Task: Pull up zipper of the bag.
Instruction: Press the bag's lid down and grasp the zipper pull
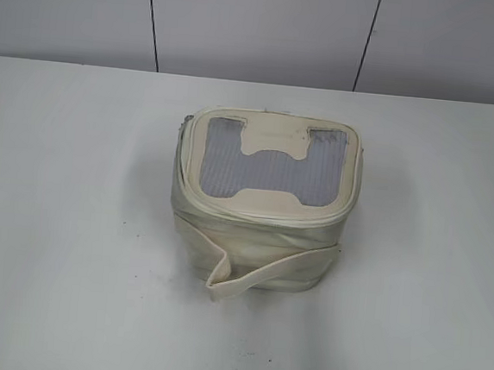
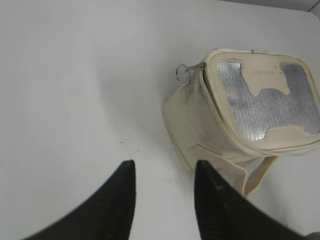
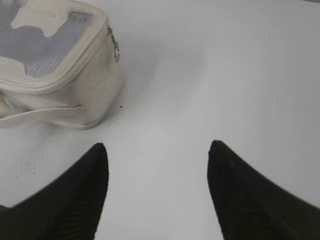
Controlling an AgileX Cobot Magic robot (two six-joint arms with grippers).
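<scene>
The bag sits mid-surface, toward the far edge, its zipper track ringing the top rim, a ring pull dangling at one corner. Both pincers hover apart and empty: left pincer, right pincer. Best pinch the ring squarely while the other steadies the bag's side.

The bag ran off the right wrist view's left edge. Both arms, but for a bit of the left one, lay outside the exterior view, where the zipper sliders were too small to tell.
</scene>
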